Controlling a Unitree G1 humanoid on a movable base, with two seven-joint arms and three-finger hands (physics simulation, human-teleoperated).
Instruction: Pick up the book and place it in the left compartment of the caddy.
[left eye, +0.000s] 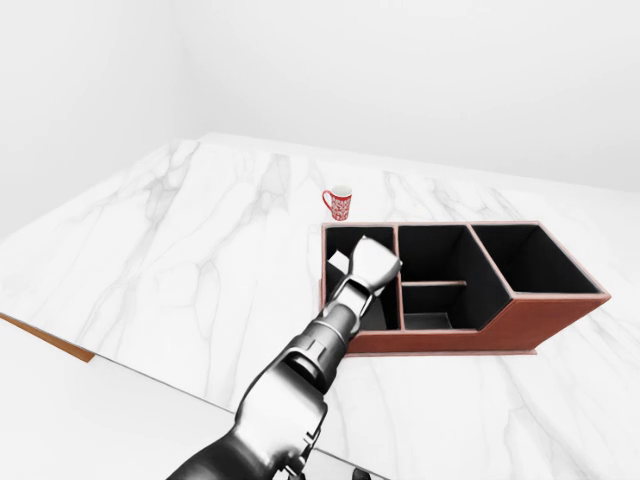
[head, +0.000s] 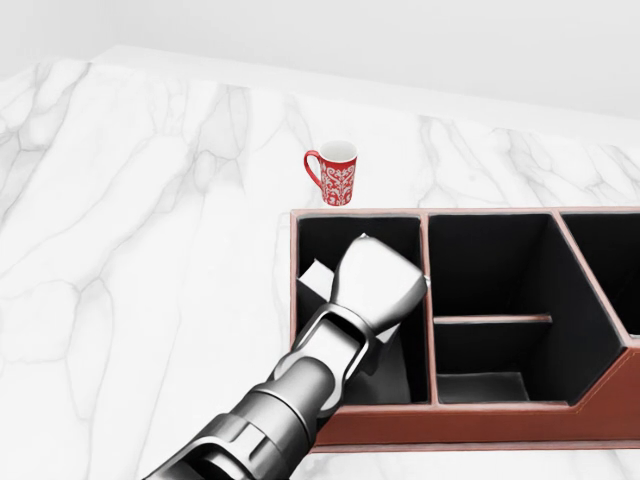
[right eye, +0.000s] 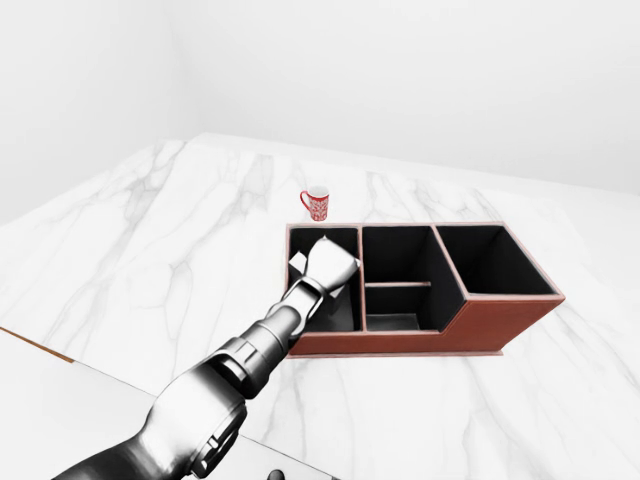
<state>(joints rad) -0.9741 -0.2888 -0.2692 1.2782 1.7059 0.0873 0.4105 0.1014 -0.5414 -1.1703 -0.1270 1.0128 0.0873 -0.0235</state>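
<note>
Left hand (head: 375, 285) lowers the pale, stiff-looking book (head: 318, 275) (finger state hidden) into the caddy (head: 480, 425), centre frame.

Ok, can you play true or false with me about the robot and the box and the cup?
1. The cup is red and white. True.
2. The cup sits inside the caddy. False: it stands on the marble table, just outside the caddy's top edge in the head view.
3. The robot hand reaches into the caddy's left compartment. True.
4. The caddy is blue. False: it is reddish brown with dark insides.
5. A pale book peeks out beside the robot hand in the left compartment. True.
</note>
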